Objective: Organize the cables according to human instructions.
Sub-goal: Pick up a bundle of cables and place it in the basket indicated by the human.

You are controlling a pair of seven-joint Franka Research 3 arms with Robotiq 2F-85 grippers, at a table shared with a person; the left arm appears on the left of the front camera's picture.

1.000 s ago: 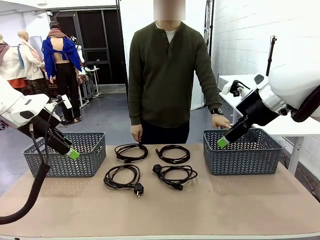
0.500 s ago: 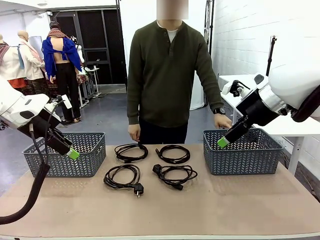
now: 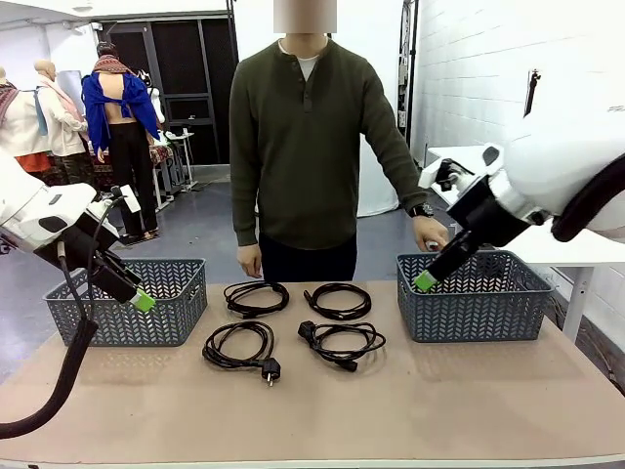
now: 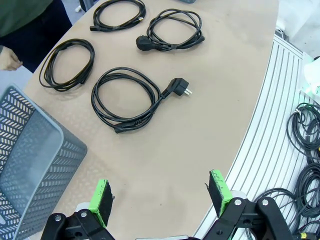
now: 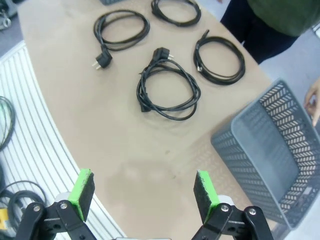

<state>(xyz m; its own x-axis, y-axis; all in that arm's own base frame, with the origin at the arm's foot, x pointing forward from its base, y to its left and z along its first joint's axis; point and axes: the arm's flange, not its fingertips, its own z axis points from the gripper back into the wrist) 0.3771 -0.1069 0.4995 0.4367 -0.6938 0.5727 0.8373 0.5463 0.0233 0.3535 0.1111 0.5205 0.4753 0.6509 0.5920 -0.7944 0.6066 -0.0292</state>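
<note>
Several black cables lie coiled in the middle of the table. Two are at the far side (image 3: pixel 257 297) (image 3: pixel 338 300) and two nearer (image 3: pixel 239 347) (image 3: pixel 342 344). My left gripper (image 3: pixel 144 300) hangs open above the left basket's near corner, with nothing in it. In the left wrist view its fingers (image 4: pixel 101 200) stand wide over bare table, short of a coil with a plug (image 4: pixel 127 99). My right gripper (image 3: pixel 424 281) is open at the right basket's left rim. In the right wrist view, the closest coil (image 5: pixel 167 90) lies ahead of it.
A grey basket (image 3: pixel 127 303) stands at the left and another (image 3: pixel 479 303) at the right. The person stands at the far side, one hand (image 3: pixel 430 234) by the right basket's far rim, the other (image 3: pixel 249 262) hanging near the far left cable.
The person has shifted a little to picture left and drawn up. My right arm and gripper have moved slightly left. The left arm and the cables are unmoved.
</note>
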